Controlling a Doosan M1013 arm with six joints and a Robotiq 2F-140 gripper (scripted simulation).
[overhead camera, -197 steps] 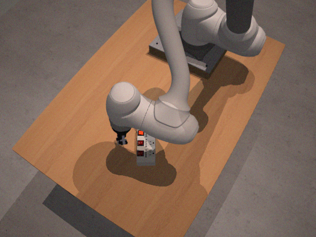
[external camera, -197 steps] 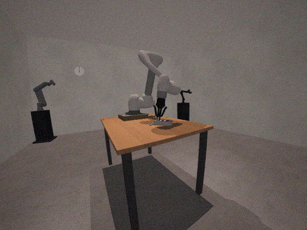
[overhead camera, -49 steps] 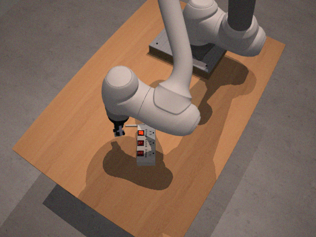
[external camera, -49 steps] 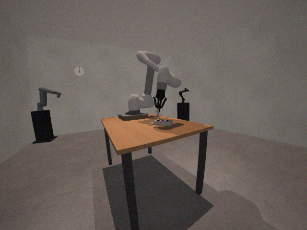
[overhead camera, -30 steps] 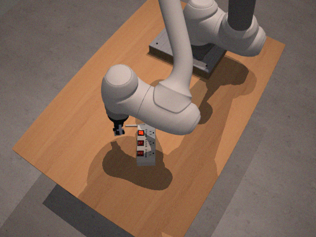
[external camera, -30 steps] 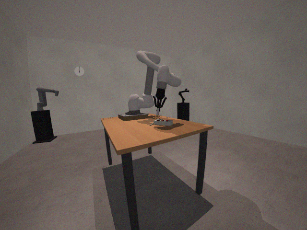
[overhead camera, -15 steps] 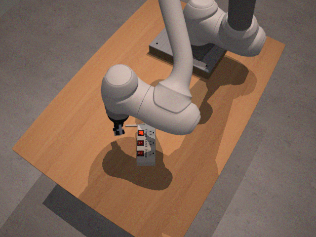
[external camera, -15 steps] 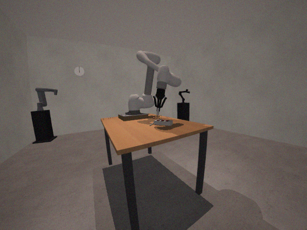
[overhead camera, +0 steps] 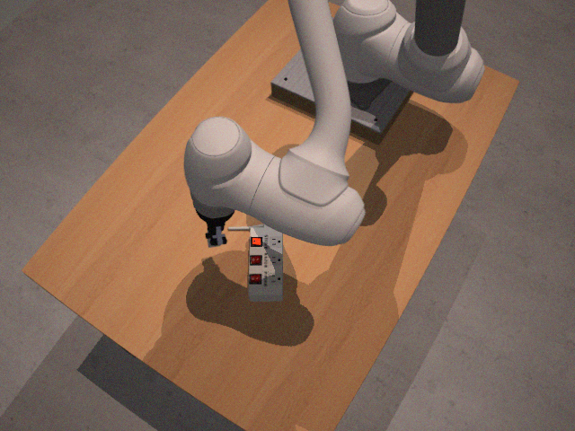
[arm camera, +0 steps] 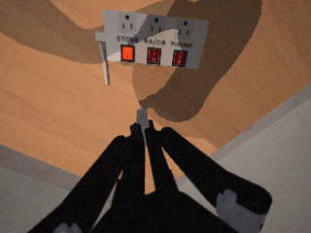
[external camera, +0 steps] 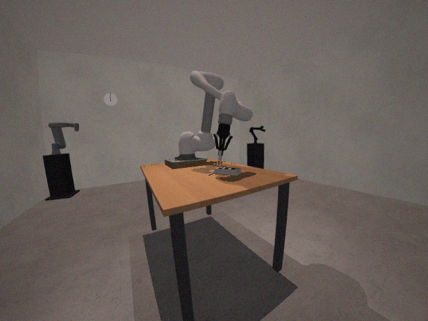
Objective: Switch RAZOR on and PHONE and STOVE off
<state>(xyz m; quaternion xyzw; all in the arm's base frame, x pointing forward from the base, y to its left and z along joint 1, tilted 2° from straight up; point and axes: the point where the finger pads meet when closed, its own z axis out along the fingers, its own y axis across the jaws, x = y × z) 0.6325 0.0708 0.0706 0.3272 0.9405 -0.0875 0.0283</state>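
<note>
The power strip is lying flat on the wooden tabletop, its STOVE switch glowing brighter than the RAZOR switch and PHONE switch, while the gripper is hovering beside it, fingers closed on nothing

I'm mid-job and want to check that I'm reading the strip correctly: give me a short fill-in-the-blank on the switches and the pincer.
1. On the power strip, the one brightly lit switch is labelled ____.
2. The RAZOR switch sits ____ the STOVE and PHONE switches.
3. The pincer has its fingers ____, with nothing between them.
4. The pincer hangs over the table, ____ the strip rather than on it.

Missing words: STOVE; between; shut; beside
</note>
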